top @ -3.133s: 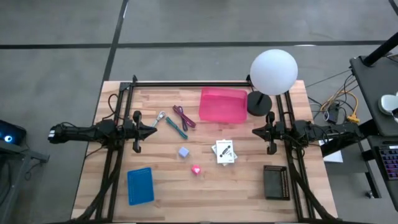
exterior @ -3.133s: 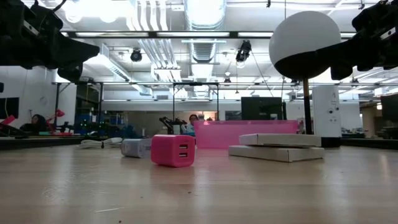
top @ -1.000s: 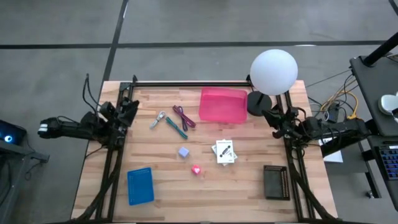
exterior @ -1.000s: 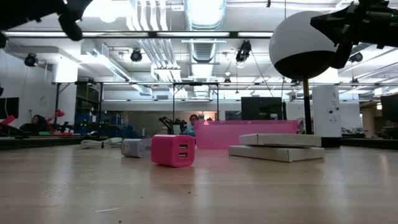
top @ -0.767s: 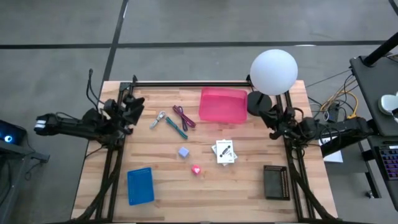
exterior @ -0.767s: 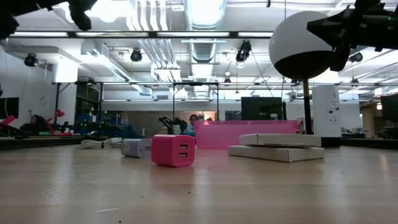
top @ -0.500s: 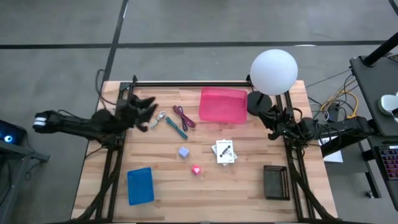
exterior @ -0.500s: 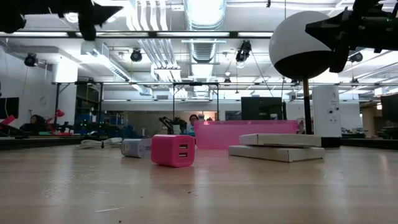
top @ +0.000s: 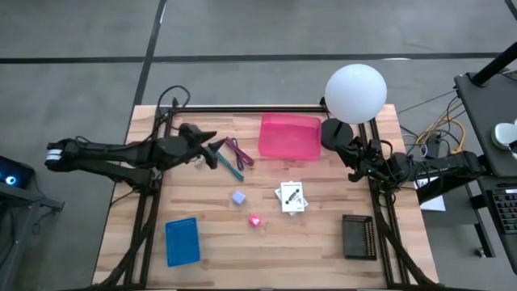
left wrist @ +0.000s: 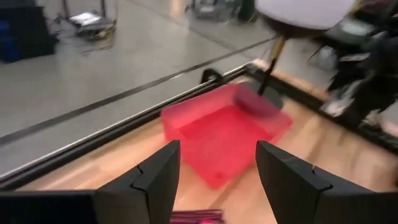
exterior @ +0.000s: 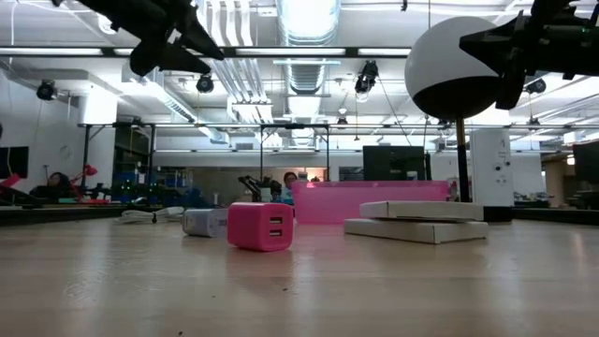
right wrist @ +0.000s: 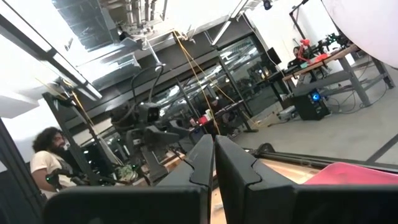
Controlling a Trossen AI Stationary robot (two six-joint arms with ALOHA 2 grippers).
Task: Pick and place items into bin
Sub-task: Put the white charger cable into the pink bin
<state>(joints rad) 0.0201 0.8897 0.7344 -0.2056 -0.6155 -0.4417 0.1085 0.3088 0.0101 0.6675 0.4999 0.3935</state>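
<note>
High view: the left gripper (top: 212,142), fingers half open, is hovering left of centre beside the purple cord (top: 237,150) and teal-handled tool (top: 229,166). The pink bin (top: 289,137) is sitting at upper centre. The right gripper (top: 333,133), fingers pressed together, is waiting beside the bin's right edge.
</note>
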